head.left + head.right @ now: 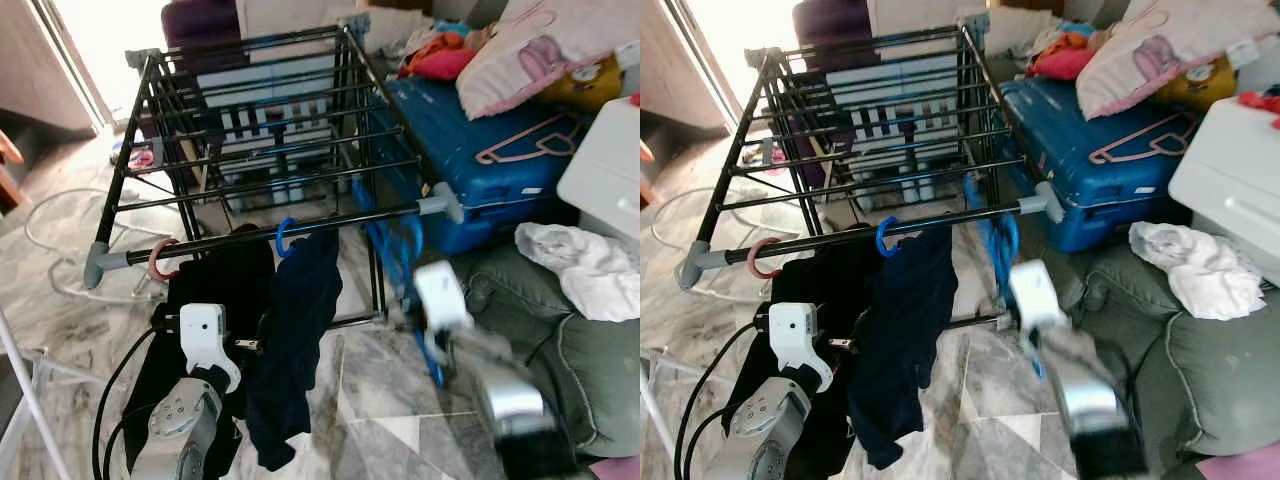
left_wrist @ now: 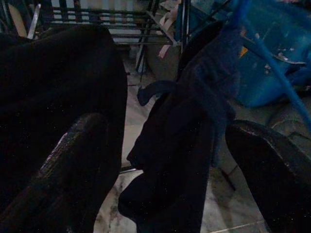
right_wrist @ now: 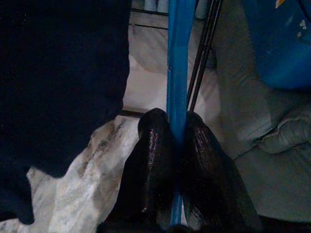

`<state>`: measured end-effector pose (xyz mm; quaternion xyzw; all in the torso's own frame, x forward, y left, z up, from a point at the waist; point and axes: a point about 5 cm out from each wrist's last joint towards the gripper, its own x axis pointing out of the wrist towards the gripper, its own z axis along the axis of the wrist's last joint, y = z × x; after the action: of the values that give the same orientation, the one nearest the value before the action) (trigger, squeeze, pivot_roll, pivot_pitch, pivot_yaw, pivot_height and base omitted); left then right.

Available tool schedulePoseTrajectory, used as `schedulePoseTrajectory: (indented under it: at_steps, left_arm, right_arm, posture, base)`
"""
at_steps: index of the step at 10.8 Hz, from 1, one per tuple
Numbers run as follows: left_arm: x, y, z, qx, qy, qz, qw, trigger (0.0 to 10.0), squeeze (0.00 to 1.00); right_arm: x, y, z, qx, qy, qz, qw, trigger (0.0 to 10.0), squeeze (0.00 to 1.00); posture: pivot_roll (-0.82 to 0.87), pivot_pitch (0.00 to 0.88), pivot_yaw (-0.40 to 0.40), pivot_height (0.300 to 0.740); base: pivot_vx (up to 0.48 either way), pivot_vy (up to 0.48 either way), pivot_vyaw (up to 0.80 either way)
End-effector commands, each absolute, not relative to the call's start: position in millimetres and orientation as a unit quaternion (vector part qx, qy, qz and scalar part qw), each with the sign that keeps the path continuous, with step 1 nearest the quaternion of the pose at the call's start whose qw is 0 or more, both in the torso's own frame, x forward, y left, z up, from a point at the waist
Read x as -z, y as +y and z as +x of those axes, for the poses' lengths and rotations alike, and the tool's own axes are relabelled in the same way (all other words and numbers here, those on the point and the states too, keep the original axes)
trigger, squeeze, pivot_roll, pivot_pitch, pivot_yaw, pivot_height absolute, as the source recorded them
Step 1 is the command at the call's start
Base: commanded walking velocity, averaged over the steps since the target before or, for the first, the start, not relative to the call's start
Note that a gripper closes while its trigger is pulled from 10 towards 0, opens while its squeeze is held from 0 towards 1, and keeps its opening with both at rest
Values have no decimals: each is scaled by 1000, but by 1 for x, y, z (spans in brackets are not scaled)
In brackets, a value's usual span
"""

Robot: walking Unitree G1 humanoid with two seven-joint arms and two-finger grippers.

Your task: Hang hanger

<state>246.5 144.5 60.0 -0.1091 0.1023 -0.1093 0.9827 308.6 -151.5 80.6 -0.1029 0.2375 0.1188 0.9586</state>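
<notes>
A black drying rack (image 1: 260,150) stands ahead, its front rail (image 1: 350,218) running left to right. On that rail hang a navy garment (image 1: 300,330) on a blue hook (image 1: 285,238) and a black garment (image 1: 215,290) by a pink hook (image 1: 160,260). My right gripper (image 3: 177,131) is shut on the bar of a blue hanger (image 3: 177,73). That hanger (image 1: 395,235) looks blurred, just below the rail's right end. My left gripper (image 2: 165,128) is open, low in front of the two garments, with the navy one between its fingers (image 2: 73,170) but not touched.
A blue suitcase (image 1: 480,150) with a pink hanger (image 1: 530,140) on it lies right of the rack. Pillows and clothes are piled behind it. A white cloth (image 1: 590,265) rests on a grey-green cushion (image 1: 580,380) at the right. White cables (image 1: 50,215) loop over the marble floor at the left.
</notes>
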Motion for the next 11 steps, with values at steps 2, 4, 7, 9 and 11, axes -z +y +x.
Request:
schedulePoseTrajectory:
  at_steps: [2,4,7,9,11]
  left_arm:
    - [-58,148,247,105,108,-103,983,10000,0]
    - [-58,145,247,109,110,-103,982,10000,0]
    - [-57,145,248,108,113,-102,982,10000,0]
    - [-56,145,247,108,116,-101,982,10000,0]
    - [-55,145,248,110,118,-99,982,10000,0]
  right_arm:
    - [-86,-153,324,-100,242,-83,962,10000,0]
    - [-89,-148,338,-102,256,-74,958,10000,0]
    - [-85,-130,352,-116,289,-39,950,10000,0]
    - [-73,-126,349,-120,312,-31,942,10000,0]
    - [-68,-125,348,-125,320,-12,939,10000,1000]
  posture:
    - [-135,0,107,740]
    - [-134,0,103,740]
    - [-130,0,97,740]
    - [-122,0,90,740]
    - [-123,0,94,740]
  base:
    - [0,0,0]
    - [0,0,0]
    - [0,0,0]
    - [0,0,0]
    - [0,0,0]
